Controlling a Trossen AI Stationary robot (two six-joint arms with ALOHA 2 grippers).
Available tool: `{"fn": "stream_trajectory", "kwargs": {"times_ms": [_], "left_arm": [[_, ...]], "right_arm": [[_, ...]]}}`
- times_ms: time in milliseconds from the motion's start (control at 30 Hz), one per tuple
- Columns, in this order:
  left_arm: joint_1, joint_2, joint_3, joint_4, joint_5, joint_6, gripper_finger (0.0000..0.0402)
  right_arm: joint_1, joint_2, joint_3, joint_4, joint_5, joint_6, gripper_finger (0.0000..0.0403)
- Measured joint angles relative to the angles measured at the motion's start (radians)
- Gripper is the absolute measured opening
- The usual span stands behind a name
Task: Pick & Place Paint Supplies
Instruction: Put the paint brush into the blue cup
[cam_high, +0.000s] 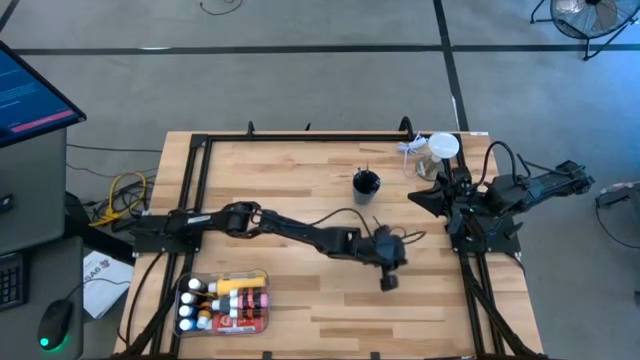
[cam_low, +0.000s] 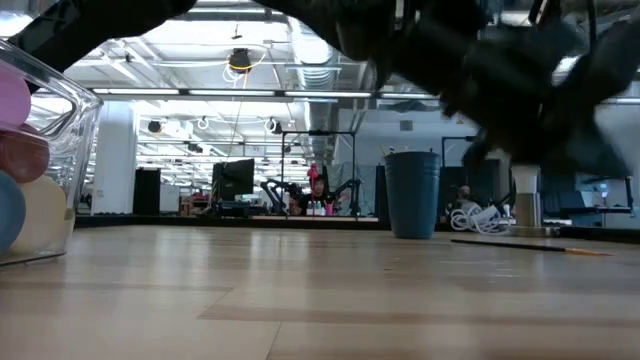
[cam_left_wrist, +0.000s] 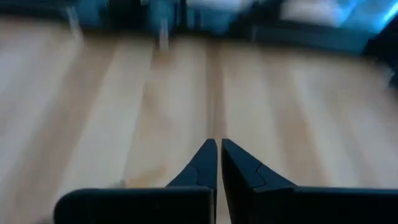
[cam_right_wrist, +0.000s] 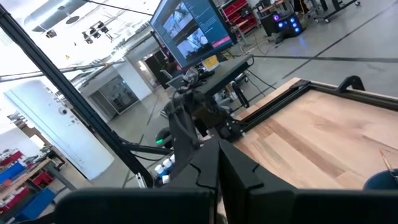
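Note:
Several paint bottles (cam_high: 238, 290) in yellow, pink and blue with white caps lie in a clear tray (cam_high: 266, 312) at the table's near left; the low view shows them at its left edge (cam_low: 20, 180). A dark cup (cam_high: 366, 183) stands upright on its base at the far middle. In the low view a thin brush (cam_low: 520, 245) lies flat on the wood. My left gripper (cam_high: 388, 283) reaches out over the bare near right part of the table, shut, with nothing between its fingers (cam_left_wrist: 217, 146). My right gripper (cam_right_wrist: 217, 149) is shut and waits, raised, at the table's right edge (cam_high: 422, 197).
A small lamp with a white head (cam_high: 443, 150) stands at the far right, behind the right arm. A black frame (cam_high: 300, 135) runs along the table's far and left edges. Bare wood (cam_high: 330, 320) lies between the tray and my left gripper.

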Motion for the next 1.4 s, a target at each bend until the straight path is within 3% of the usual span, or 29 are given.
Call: {"fn": "stream_trajectory", "kwargs": {"times_ms": [433,867,1400], "left_arm": [[0.103,0.041,0.004,0.03,0.028,-0.074,0.0],[0.068,0.095,0.019,-0.007,0.045,-0.076,0.0],[-0.022,0.03,0.018,-0.265,0.043,-0.122,0.0]], "right_arm": [[0.0,0.0,0.0,0.0,0.001,0.01,0.0001],[0.0,0.0,0.0,-0.004,0.001,0.025,0.0001],[0.001,0.0,0.0,-0.023,0.0,0.017,0.0001]]}}
